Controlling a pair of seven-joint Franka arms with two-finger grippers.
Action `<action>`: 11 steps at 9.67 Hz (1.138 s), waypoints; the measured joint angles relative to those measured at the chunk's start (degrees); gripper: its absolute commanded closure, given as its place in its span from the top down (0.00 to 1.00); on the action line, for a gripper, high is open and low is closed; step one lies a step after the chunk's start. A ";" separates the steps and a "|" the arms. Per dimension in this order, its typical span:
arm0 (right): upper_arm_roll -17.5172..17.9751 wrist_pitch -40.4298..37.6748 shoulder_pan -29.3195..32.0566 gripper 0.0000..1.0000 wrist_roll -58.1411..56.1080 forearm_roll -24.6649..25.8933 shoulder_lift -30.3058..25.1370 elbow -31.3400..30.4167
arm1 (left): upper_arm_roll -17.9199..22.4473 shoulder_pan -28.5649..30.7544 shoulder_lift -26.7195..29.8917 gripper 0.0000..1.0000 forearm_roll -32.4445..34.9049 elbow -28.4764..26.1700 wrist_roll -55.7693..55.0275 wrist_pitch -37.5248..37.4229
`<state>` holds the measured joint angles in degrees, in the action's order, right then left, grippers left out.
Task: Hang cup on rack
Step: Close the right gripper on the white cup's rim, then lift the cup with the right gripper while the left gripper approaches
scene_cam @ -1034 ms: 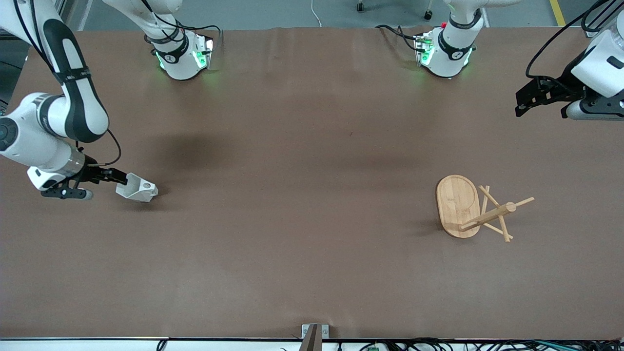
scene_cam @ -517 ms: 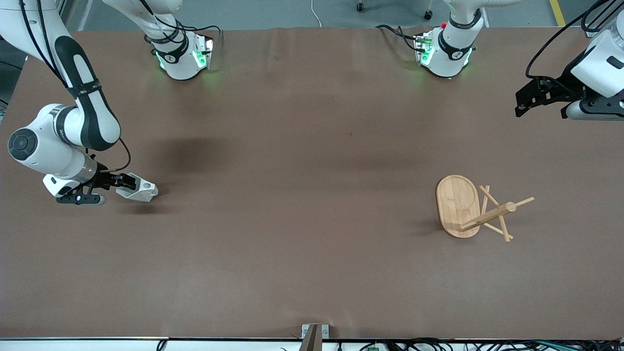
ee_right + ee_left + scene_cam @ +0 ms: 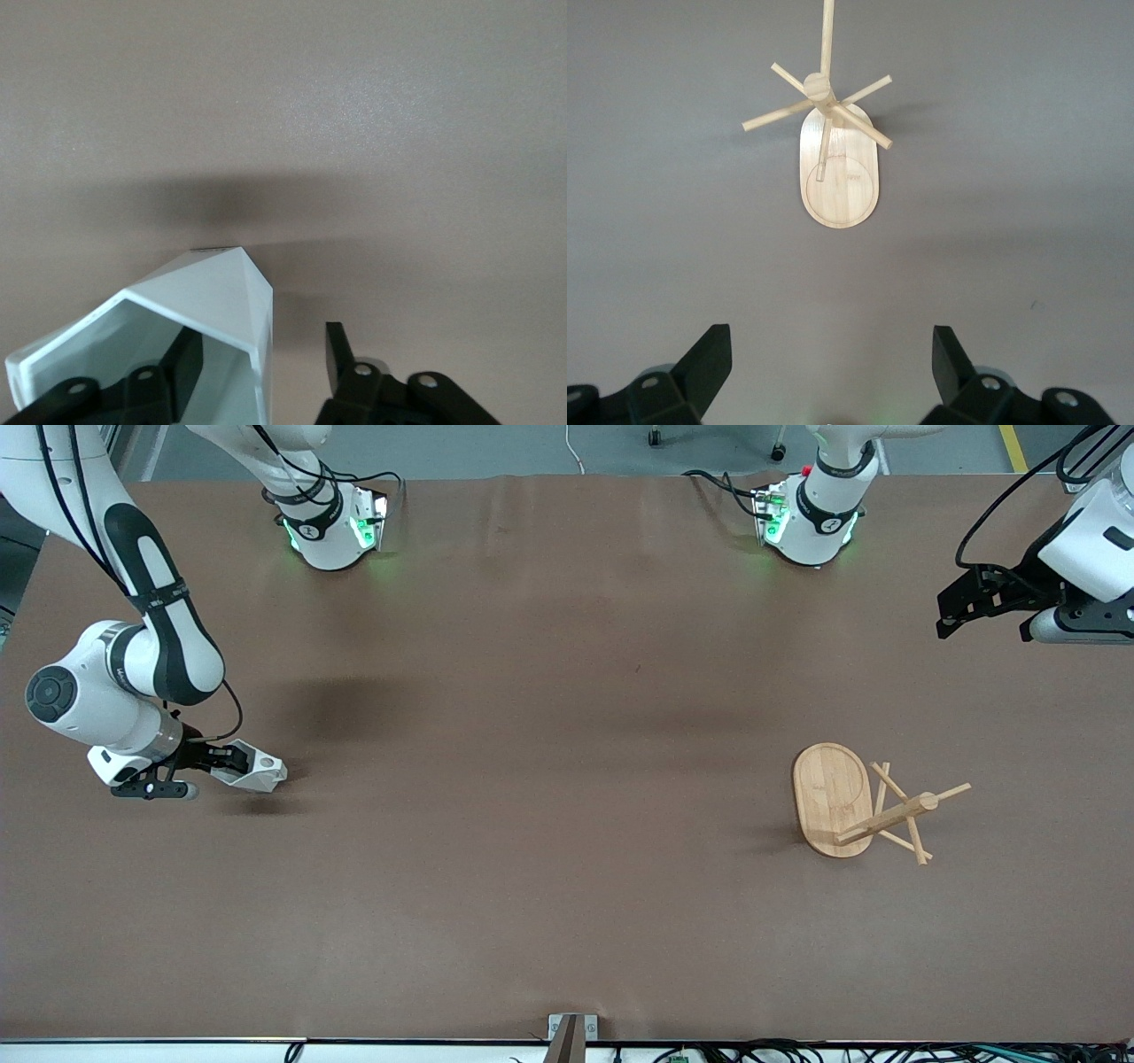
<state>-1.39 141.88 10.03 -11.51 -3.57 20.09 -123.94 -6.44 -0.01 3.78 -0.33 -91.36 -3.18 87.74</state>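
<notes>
Right tool (image 3: 232, 760) half-open, one finger inside the cup (image 3: 252, 772) standing at its tips, wall between the jaws, not yet gripped: pinch squarely before lifting; left tool (image 3: 833, 376) waits wide open, empty, above the upright rack (image 3: 837, 802).

Right gripper (image 3: 232, 762) at cup (image 3: 257, 771) — rack (image 3: 850, 802) apart

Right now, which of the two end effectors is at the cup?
The right end effector, at the right arm's end of the table: one finger reaches inside the cup, one stays outside its wall. The left end effector waits open, up near the table's edge, above the rack.
</notes>
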 measured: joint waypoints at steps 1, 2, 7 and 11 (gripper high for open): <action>-0.04 0.00 0.09 0.00 -0.01 -0.30 0.01 0.00 | 0.00 0.00 0.00 1.00 0.00 0.00 0.00 0.03; -0.07 0.03 0.16 0.00 -0.07 -0.54 0.02 0.03 | 0.00 0.00 0.00 1.00 0.00 -0.02 0.00 0.05; 0.32 -9.10 0.11 0.00 -1.24 -0.85 -0.62 5.16 | 0.00 0.00 0.00 1.00 0.00 -0.04 0.00 0.07; 2.75 -34.90 -3.83 0.01 -0.03 -10.87 -4.75 21.45 | -0.04 -0.02 0.00 1.00 0.00 -0.04 0.00 0.10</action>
<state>1.36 106.98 6.20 -11.54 -14.43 15.34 -102.49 -6.48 -0.03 3.78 -0.33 -91.40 -3.18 87.84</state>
